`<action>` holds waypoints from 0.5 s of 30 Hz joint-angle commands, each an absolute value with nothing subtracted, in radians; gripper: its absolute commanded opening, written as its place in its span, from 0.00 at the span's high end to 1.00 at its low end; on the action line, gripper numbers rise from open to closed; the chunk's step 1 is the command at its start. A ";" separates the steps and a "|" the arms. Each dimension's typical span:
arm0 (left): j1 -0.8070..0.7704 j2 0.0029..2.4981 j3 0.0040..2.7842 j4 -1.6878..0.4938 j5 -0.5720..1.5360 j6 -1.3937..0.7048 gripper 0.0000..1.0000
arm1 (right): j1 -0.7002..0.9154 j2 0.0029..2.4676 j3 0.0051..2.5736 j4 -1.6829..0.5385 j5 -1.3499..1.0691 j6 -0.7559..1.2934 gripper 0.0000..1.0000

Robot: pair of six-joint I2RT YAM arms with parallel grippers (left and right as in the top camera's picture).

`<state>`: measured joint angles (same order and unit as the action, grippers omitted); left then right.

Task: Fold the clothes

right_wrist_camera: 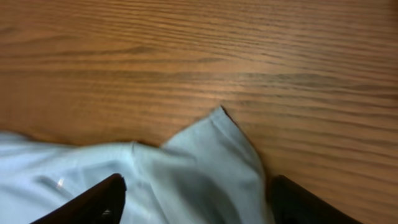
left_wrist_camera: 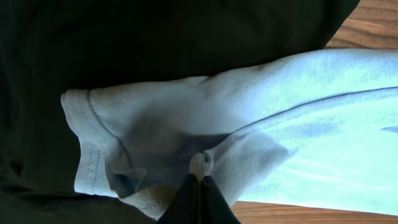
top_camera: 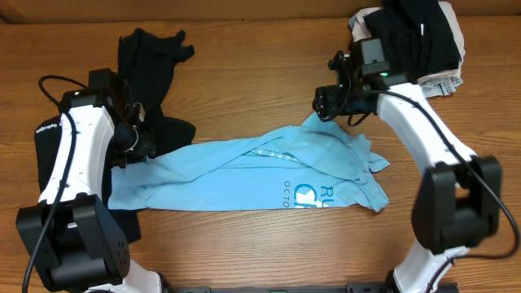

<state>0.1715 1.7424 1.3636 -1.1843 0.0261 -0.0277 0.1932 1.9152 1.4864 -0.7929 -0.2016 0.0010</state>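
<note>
Shirt (top_camera: 260,171): light blue, crumpled across mid table (top_camera: 244,236), between the arms.
Left gripper (left_wrist_camera: 200,179): jaws closed, pinching a fold near the sleeve hem, over black cloth (left_wrist_camera: 155,37).
Right gripper (right_wrist_camera: 194,198): jaws wide, above the shirt's far corner; contact unclear.

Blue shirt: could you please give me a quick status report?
Left gripper shut on blue shirt edge. Right gripper open over its far corner. Shirt bunched, not neatly folded. Black garment under left end.
</note>
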 commanded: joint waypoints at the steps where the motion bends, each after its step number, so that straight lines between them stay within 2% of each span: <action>1: 0.170 1.723 1.358 -1.176 0.027 -0.054 0.96 | 0.192 1.991 1.491 -0.735 -0.150 0.057 0.27; 10: 0.170 1.723 1.358 -1.151 0.027 -0.057 0.96 | 0.238 2.100 1.491 -0.696 -0.020 0.057 0.31; 15: 0.170 1.723 1.358 -1.148 0.026 -0.057 0.96 | 0.282 2.112 1.491 -0.677 0.020 0.057 0.36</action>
